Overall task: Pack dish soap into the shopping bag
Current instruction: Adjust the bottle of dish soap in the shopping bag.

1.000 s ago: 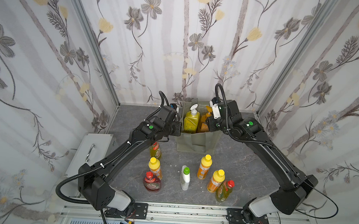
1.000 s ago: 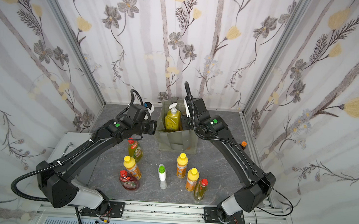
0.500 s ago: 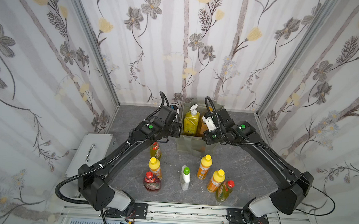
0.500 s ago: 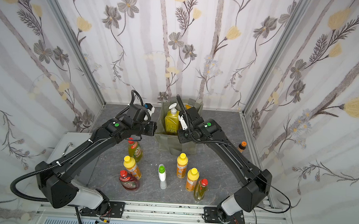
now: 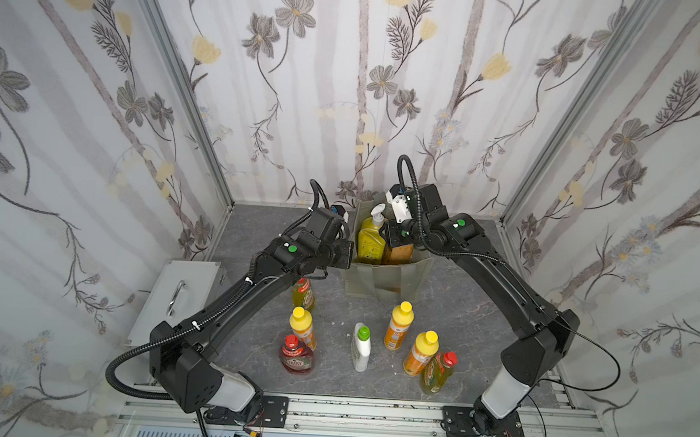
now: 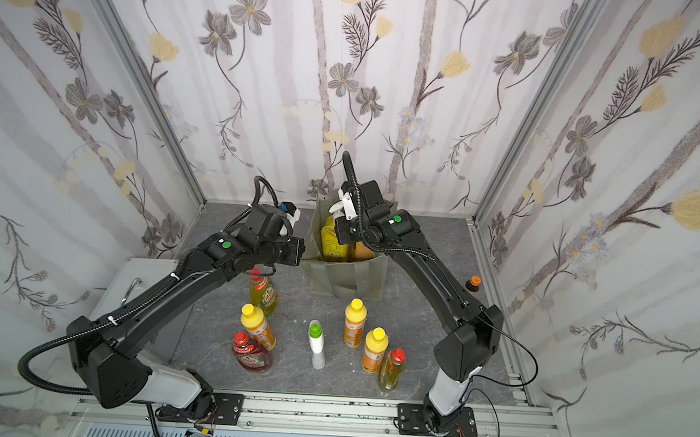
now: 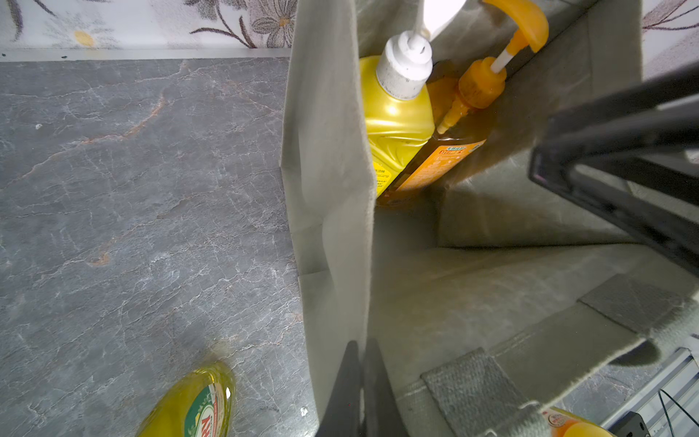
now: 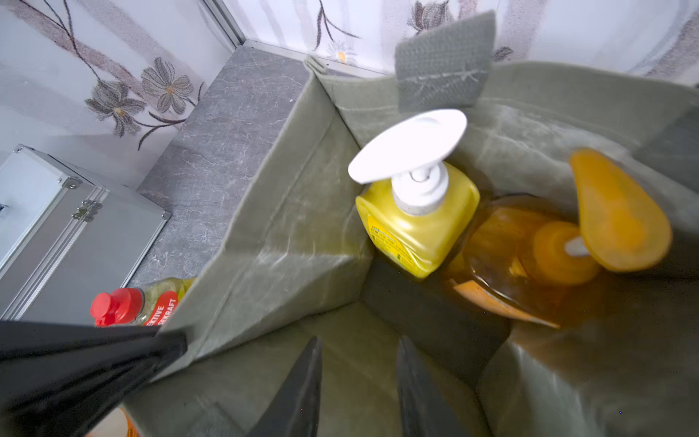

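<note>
The shopping bag (image 5: 386,278) stands open toward the back of the counter (image 5: 472,306). It is boxy and grey-green, with short strap handles at the rim. Inside it, against the far wall, we see two upright bottles touching each other: the yellow pump bottle (image 8: 416,227) with a white pump head and the orange pump bottle (image 8: 525,265) with an orange one.

The left fingers (image 7: 350,386) are pressed together on the bag's side wall at its rim, pinching the fabric. The right fingers (image 8: 302,386) hang over the bag's mouth with a narrow gap between them and nothing in it.

In front of the bag, smaller bottles stand on the counter. The near yellow-green bottle (image 5: 302,298) sits by the bag's front corner, and the left arm (image 5: 252,292) crosses above it. Closer to us are the left orange bottle (image 5: 303,329) and, just beside it, the red bottle (image 5: 297,355). Then come the white bottle (image 5: 361,349) with its green cap and the middle orange bottle (image 5: 398,326). Last are the right orange bottle (image 5: 421,353) and, just beside that, the far yellow-green bottle (image 5: 439,372).

In a top view, a small orange-capped bottle (image 6: 472,284) peeks out beside the right arm (image 6: 432,283), mostly hidden by it. The metal box (image 5: 177,296) with a handle lies at the left edge, well apart from the bag.
</note>
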`<state>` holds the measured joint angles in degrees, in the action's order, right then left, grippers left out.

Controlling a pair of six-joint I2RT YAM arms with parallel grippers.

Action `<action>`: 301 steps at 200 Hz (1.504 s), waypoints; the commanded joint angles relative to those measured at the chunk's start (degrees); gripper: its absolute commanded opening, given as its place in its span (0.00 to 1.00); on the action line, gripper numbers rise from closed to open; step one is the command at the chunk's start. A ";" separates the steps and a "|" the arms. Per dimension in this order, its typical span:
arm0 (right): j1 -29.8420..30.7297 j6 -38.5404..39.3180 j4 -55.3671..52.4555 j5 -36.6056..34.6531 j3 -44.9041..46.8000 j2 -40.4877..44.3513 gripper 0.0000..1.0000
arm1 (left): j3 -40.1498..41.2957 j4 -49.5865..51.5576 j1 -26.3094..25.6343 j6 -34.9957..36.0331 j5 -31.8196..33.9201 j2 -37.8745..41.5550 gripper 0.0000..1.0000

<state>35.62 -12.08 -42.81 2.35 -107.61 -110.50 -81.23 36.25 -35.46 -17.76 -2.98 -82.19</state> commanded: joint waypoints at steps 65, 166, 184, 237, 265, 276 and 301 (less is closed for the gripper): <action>-1.09 -3.52 9.54 4.86 9.23 -6.10 0.28 | 0.55 -1.14 0.38 0.09 0.13 0.48 0.00; -4.85 -6.81 19.64 -0.85 10.93 -8.78 0.27 | 1.07 -0.13 1.17 0.44 0.61 1.22 0.00; -5.05 -6.48 20.36 -2.17 11.37 -8.12 0.27 | 0.97 0.05 1.20 0.54 0.78 1.44 0.00; -2.05 -2.74 15.43 3.57 12.29 -2.08 0.27 | 0.33 0.04 1.56 0.40 0.27 0.52 0.00; -3.10 -3.98 15.74 3.07 20.33 6.37 0.28 | 0.15 -0.30 1.52 0.22 -0.35 0.15 0.00; -4.38 -4.60 15.74 2.25 23.28 9.34 0.28 | 0.14 -0.39 1.55 0.18 -0.47 0.19 0.00; -7.02 -4.65 14.26 0.50 26.47 11.65 0.28 | 0.18 -0.31 1.57 0.18 -0.70 0.26 0.00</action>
<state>30.09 -16.27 -27.46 5.54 -83.07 -100.01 -80.58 35.81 -34.02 -17.52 -3.31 -81.91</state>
